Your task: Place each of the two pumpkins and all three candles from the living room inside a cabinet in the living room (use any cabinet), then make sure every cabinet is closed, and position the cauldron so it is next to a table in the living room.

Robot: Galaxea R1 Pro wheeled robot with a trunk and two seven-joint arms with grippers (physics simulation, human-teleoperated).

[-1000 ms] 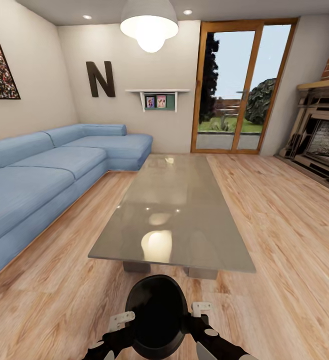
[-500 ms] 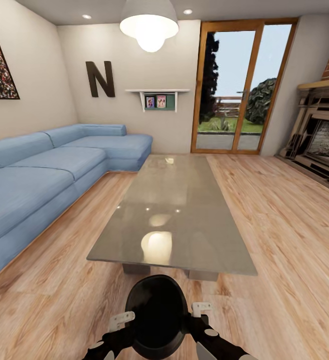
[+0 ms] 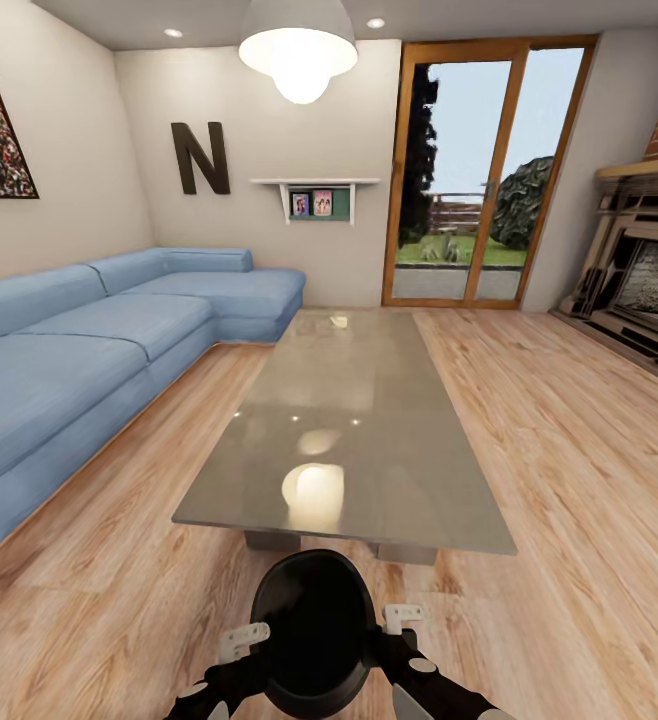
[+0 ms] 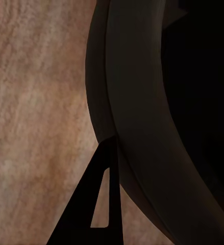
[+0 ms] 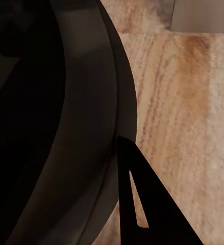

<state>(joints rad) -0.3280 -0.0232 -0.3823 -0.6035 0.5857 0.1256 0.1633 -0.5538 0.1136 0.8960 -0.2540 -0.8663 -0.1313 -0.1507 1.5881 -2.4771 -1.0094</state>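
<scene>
The black cauldron (image 3: 314,630) hangs low in front of me in the head view, mouth up, carried between both arms. My left gripper (image 3: 244,640) grips its rim on one side and my right gripper (image 3: 401,618) grips the other. In the left wrist view a dark finger (image 4: 99,204) lies against the outside of the cauldron's rim band (image 4: 137,132). The right wrist view has the same hold, with a finger (image 5: 142,204) outside the rim (image 5: 91,127). The table (image 3: 369,400), glossy and grey-brown, stretches away just beyond the cauldron, its near edge a short way ahead.
A blue corner sofa (image 3: 89,350) runs along the left of the table. A fireplace (image 3: 649,280) stands at the right wall and a glass door (image 3: 479,180) at the far end. Wooden floor (image 3: 569,450) lies open to the table's right.
The whole head view has crept slightly forward, so the table's near edge sits a little closer. The cauldron and both grippers keep the same place in the picture.
</scene>
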